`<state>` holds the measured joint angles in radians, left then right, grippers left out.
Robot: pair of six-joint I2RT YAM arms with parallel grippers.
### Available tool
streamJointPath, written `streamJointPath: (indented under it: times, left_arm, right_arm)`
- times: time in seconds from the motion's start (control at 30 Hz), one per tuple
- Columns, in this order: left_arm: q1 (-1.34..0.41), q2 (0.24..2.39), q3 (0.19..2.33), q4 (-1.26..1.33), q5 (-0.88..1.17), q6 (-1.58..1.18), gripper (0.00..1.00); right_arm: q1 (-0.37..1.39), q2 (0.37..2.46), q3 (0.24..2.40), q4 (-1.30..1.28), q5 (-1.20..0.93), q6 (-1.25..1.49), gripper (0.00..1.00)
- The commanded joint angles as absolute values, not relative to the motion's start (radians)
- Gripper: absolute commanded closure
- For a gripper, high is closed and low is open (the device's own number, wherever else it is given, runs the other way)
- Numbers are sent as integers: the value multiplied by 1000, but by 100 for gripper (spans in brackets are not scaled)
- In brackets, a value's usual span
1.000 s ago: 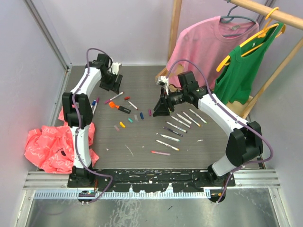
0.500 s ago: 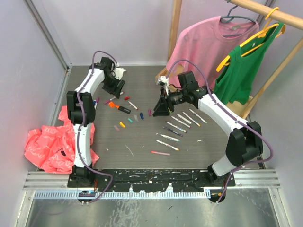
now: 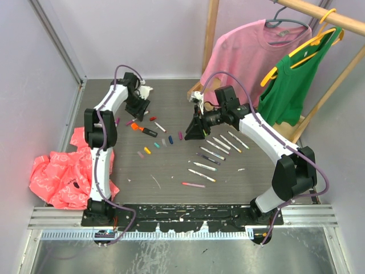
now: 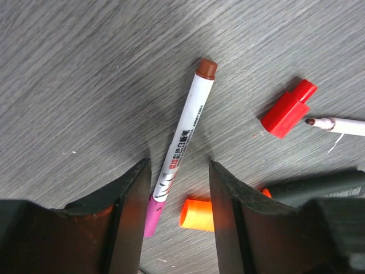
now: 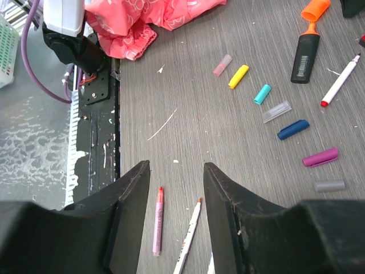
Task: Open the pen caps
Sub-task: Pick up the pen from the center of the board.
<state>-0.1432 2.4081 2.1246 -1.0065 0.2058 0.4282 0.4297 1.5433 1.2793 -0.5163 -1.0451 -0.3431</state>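
Straddling the white pen (image 4: 183,128) near the far-left corner of the bench (image 3: 171,165), left jaws sit apart at its pink end — axis runs slantwise, out to the right, brown cap (image 4: 206,68) farthest; right jaws apart, empty, well off.

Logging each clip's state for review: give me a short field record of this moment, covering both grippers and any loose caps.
left gripper: open, jaws either side of a white pen, not yet closed on it
right gripper: open, holding nothing, above the table
caps by left gripper: red cap, orange cap
caps ahead of right gripper: yellow cap, teal cap, blue cap, purple cap
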Motion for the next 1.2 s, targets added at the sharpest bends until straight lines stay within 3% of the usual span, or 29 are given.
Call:
streamJointPath:
  times: [0.0, 0.27, 0.57, 0.7, 1.17]
  left_arm:
    - [-144, 2410, 2156, -1002, 182, 438, 56]
    - [-144, 2426, 2138, -975, 120, 426, 74]
    - [-143, 2387, 2053, -855, -15, 435, 85]
    - [-144, 2361, 2020, -790, -75, 421, 100]
    - [-146, 2083, 1881, -594, -31, 306, 100]
  right_arm:
    - [426, 1534, 1301, -509, -1056, -360, 52]
    - [425, 1542, 1304, -515, -1053, -365, 52]
    - [424, 1543, 1307, -523, -1051, -370, 52]
    - [422, 1545, 1308, -524, -1050, -373, 52]
    - [422, 1531, 1309, -559, -1054, -448, 52]
